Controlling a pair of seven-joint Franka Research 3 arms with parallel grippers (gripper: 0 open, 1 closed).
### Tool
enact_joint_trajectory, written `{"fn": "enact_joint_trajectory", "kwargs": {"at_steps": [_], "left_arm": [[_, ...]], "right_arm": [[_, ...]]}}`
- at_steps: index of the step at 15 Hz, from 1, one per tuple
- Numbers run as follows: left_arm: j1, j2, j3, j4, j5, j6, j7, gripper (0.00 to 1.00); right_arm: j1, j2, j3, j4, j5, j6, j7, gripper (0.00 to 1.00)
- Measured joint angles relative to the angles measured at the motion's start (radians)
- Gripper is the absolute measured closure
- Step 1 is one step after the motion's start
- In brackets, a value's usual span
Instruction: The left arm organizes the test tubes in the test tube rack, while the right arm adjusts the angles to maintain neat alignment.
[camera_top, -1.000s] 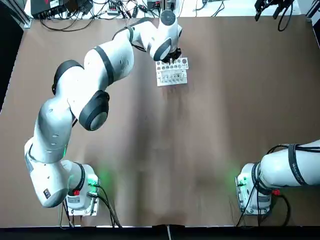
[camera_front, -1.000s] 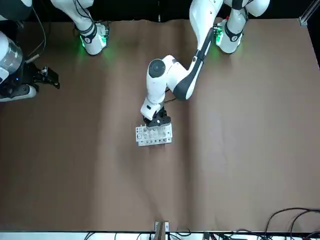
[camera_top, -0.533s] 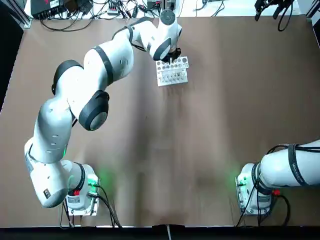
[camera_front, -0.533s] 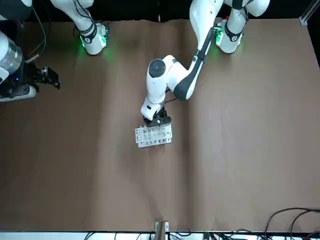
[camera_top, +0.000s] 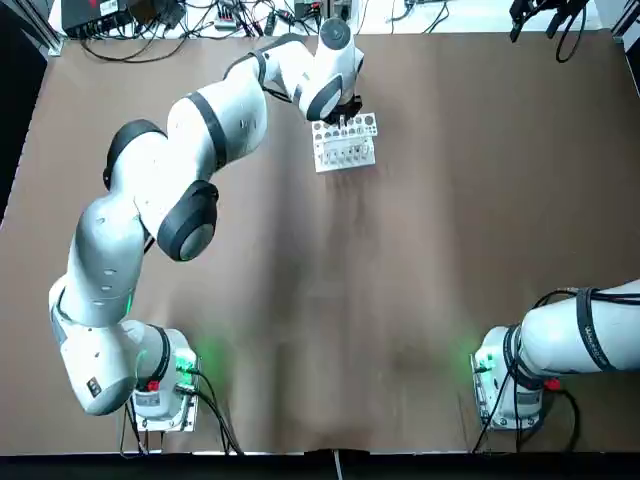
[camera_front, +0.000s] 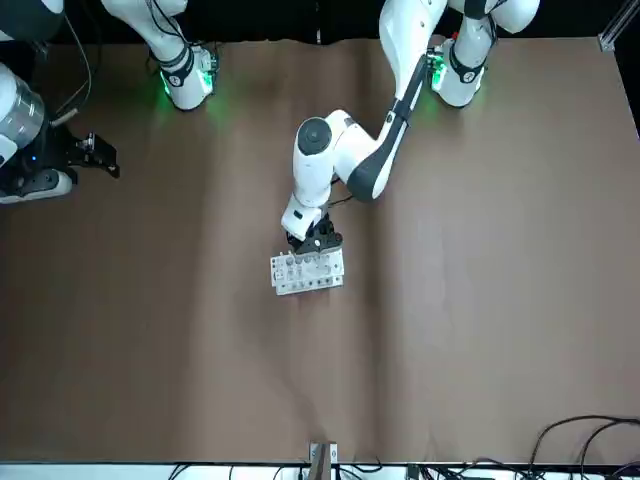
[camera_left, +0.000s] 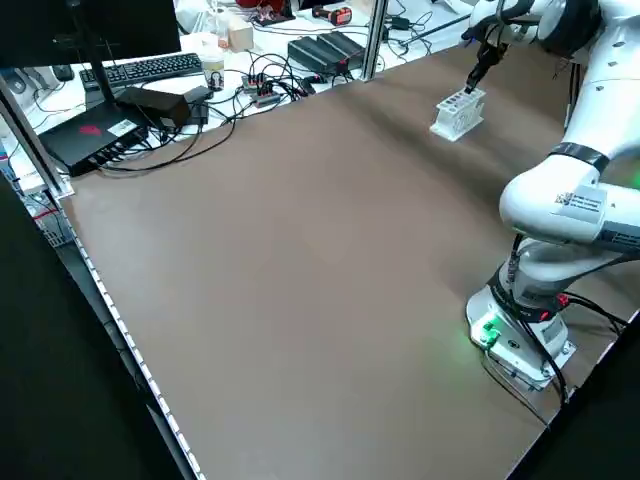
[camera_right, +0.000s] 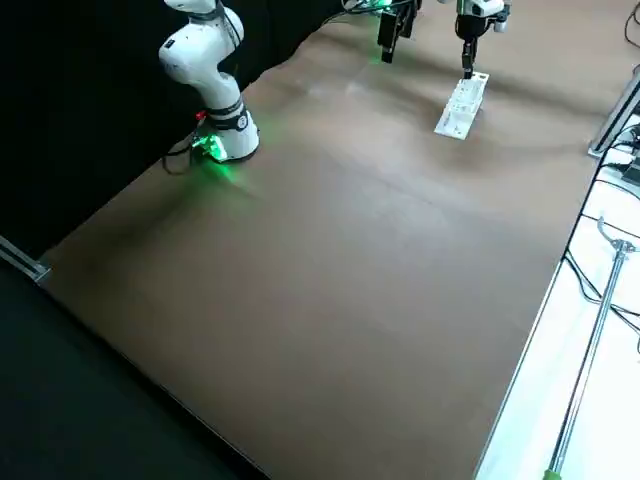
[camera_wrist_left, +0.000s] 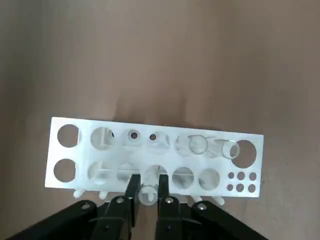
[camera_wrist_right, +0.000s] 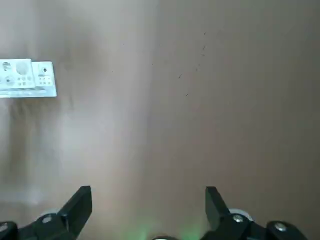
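The slim, clear test tube (camera_wrist_left: 148, 195) is looking light, stiff, slick and breakable, so it is asking for a gentle pinch near its rim, squarely between the pads. The left gripper (camera_wrist_left: 148, 192) is standing over the rack's edge, its fingers nearly together and closing on that tube. The white test tube rack (camera_wrist_left: 172, 172) is sitting right beneath the tips — light plastic, probably easily nudged. The right gripper (camera_wrist_right: 149, 200) is waiting well apart, wide open, empty.

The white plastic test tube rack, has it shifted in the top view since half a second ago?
No, the rack sits at the same spot against the brown table.
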Motion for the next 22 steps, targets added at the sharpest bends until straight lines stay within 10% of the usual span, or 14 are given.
{"fn": "enact_joint_trajectory", "kwargs": {"at_steps": [22], "left_arm": [[-0.009,-0.140,0.001,0.011,0.005,-0.117,-0.018,0.82]], "right_arm": [[0.000,0.000,0.008,0.000,0.000,-0.002,0.000,0.00]]}}
